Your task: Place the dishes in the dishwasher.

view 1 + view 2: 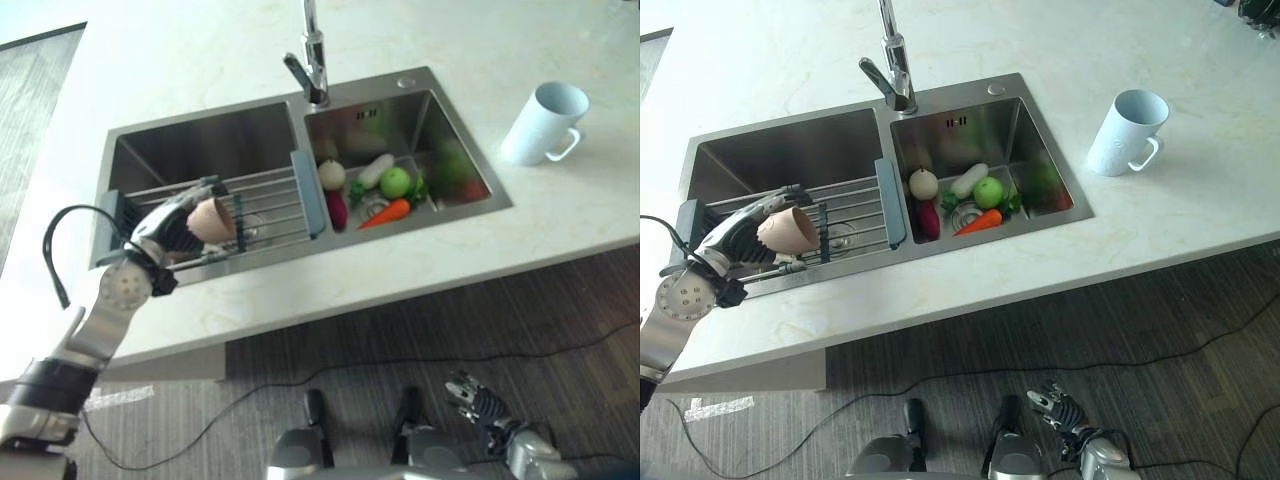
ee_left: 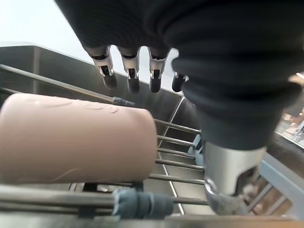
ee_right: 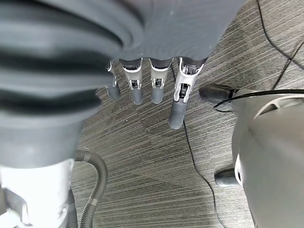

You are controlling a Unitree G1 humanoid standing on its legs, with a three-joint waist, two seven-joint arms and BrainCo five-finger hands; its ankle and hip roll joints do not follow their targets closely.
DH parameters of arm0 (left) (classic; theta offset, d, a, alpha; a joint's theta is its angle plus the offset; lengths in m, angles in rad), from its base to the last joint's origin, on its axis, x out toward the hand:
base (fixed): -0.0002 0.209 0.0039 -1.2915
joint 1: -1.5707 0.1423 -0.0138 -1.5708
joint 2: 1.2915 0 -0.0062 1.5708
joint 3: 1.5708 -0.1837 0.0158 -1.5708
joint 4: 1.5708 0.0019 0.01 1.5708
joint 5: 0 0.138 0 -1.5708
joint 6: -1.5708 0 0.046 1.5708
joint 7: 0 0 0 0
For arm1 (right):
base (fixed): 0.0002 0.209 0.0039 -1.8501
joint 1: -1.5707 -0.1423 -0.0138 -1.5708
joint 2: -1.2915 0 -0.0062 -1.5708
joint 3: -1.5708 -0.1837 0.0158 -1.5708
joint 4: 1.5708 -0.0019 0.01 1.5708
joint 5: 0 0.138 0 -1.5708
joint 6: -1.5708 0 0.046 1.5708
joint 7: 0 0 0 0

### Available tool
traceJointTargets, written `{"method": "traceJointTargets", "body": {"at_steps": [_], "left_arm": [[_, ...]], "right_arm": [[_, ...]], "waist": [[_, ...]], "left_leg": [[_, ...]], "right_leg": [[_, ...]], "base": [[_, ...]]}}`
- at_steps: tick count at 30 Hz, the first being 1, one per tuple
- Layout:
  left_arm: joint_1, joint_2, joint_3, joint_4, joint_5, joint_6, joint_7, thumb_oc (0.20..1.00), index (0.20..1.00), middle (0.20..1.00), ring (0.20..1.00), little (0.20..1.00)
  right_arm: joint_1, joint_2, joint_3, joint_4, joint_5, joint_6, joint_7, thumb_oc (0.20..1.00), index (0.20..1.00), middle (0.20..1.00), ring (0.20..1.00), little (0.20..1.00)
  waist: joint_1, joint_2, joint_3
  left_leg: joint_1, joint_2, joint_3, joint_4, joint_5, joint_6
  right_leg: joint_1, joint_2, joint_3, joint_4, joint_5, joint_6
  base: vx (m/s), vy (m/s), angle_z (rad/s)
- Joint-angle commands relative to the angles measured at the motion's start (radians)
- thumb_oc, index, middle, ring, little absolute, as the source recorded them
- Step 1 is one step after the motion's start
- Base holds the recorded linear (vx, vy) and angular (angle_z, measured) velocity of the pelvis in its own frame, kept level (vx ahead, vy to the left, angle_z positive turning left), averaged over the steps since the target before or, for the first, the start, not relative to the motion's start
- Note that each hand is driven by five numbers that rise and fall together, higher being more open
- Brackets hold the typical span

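The pale stone table (image 1: 420,270) carries a double steel sink (image 1: 410,92). Across the sink's left basin lies a wire drying rack (image 1: 855,215) with grey-blue end pieces. The right basin holds vegetables (image 1: 380,190), and a pale blue mug (image 1: 1128,132) stands mouth-up on the table, well to the right. The task's thing, a pinkish-beige cup (image 1: 212,218), lies on its side on the rack, its long axis roughly along the bars. The left hand (image 1: 170,228) is at the cup; its fingers (image 2: 130,78) reach straight and apart above the cup rather than closed round it. The right hand (image 1: 1065,412) hangs low over the floor, fingers relaxed, far from the cup, so the left is the nearer. No readable writing shows on the cup or mug.
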Motion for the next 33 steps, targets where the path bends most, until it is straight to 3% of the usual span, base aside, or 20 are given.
{"method": "traceJointTargets", "body": {"at_steps": [1,10,17,23,33], "left_arm": [[-0.041,0.058,0.046,0.036,0.023,-0.019,0.005,1.0,1.0,1.0,1.0,1.0],[-0.011,0.078,0.075,0.083,0.029,-0.013,0.051,1.0,1.0,1.0,1.0,1.0],[-0.009,0.067,0.127,0.103,-0.023,-0.089,0.256,1.0,1.0,1.0,1.0,1.0],[0.005,0.043,0.211,0.057,-0.026,-0.188,0.425,1.0,1.0,1.0,1.0,1.0],[-0.019,0.04,0.197,0.088,0.008,-0.164,0.413,1.0,1.0,1.0,1.0,1.0]], "right_arm": [[-0.002,-0.019,-0.011,-0.031,0.018,0.005,0.014,1.0,1.0,1.0,1.0,1.0],[-0.01,-0.031,-0.008,-0.054,0.026,0.01,0.011,1.0,1.0,1.0,1.0,1.0],[-0.008,-0.025,-0.001,-0.071,0.02,0.016,0.001,1.0,1.0,1.0,1.0,1.0],[-0.002,-0.002,0.005,-0.071,0.017,0.001,-0.003,1.0,1.0,1.0,1.0,1.0],[-0.02,-0.002,0.003,-0.072,0.012,0.001,-0.004,1.0,1.0,1.0,1.0,1.0]], "waist": [[0.016,-0.01,-0.007],[0.024,-0.006,0.012],[0.029,-0.013,0.026],[0.039,-0.028,0.03],[0.032,-0.033,0.052]], "left_leg": [[0.001,-0.009,0.024,0.001,-0.06,-0.006],[-0.012,-0.014,0.014,0.003,-0.056,-0.006],[-0.024,-0.014,0.013,0.001,-0.053,-0.007],[-0.033,-0.011,0.01,0.002,-0.054,-0.011],[-0.053,-0.007,0.015,0.006,-0.05,-0.012]], "right_leg": [[0.028,-0.035,0.032,0.007,-0.071,0.092],[0.016,-0.04,0.03,0.017,-0.07,0.096],[0.001,-0.043,0.025,0.025,-0.069,0.097],[-0.006,-0.044,0.019,0.027,-0.07,0.098],[-0.033,-0.045,0.027,0.042,-0.068,0.099]], "base": [[0.0,0.0,0.0],[0.0,0.011,0.01],[-0.01,0.008,0.02],[0.0,-0.008,0.02],[0.0,0.0,0.0]]}}
